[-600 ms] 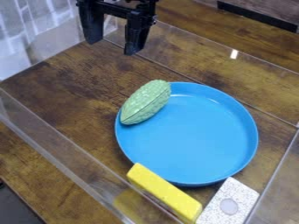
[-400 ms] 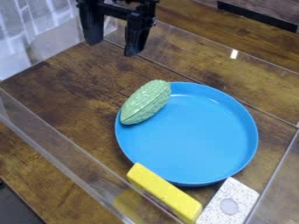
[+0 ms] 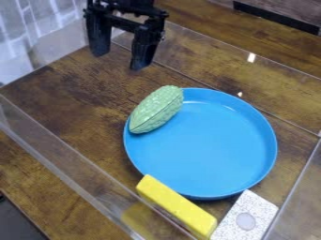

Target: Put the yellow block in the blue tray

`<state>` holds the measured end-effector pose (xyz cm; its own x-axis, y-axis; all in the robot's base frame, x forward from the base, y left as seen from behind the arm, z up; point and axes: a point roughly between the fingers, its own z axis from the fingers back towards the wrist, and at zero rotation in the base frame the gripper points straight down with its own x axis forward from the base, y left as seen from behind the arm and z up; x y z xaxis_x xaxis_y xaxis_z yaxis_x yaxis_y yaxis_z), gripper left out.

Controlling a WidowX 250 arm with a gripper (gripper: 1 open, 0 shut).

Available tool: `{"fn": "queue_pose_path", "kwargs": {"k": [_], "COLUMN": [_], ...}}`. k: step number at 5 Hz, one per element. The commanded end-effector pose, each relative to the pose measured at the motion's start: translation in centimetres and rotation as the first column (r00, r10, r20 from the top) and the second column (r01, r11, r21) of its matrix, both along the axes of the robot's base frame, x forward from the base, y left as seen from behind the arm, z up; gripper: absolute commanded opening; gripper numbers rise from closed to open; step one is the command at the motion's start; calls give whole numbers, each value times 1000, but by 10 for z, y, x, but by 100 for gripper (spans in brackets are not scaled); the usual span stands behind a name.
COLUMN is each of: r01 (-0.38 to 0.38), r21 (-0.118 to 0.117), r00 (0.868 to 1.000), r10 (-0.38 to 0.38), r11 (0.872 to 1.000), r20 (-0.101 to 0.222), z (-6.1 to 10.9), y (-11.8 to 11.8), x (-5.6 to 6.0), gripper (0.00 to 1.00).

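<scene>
Wood-grain tabletop [image 3: 75, 122] is seen from above at an angle, dark brown, with clear plastic walls [image 3: 51, 159] standing around the working area. At the top left of the view, the gripper [image 3: 119, 44] hangs with its two dark fingers pointed down at the table. The fingers are spread wide apart and nothing is held between them. The gripper is well apart from every object on the table.

The blue tray [image 3: 213, 150], a large round shallow plate with a raised rim, is placed right of centre and is the biggest thing in view. Its inner surface is bare apart from what overlaps its upper left edge: a green textured oval [image 3: 156, 109] is laid across the rim there, partly over the tray and partly over the wood.

The yellow block [image 3: 175, 205], a bright rectangular bar, is found on the table outside the tray, just beside its lower left rim, near the bottom of the view. It lies flat and is angled from upper left to lower right. Whether it touches the rim cannot be told. At its right end, a white speckled square [image 3: 247, 220] is set at the bottom edge of the view, close against the block and just below the tray.
</scene>
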<state>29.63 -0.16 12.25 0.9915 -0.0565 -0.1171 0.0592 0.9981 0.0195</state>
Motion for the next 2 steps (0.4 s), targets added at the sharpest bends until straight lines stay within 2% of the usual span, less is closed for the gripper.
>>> {"fn": "queue_pose_path", "kwargs": {"k": [1, 2], "r01": [13, 8], "r21": [13, 7], "r00": [998, 998], "r10": [-13, -9], "r11": [1000, 1000], "r20": [62, 60], "z": [22, 24], "y": [4, 5], "x": [11, 12], "gripper": [100, 100]}}
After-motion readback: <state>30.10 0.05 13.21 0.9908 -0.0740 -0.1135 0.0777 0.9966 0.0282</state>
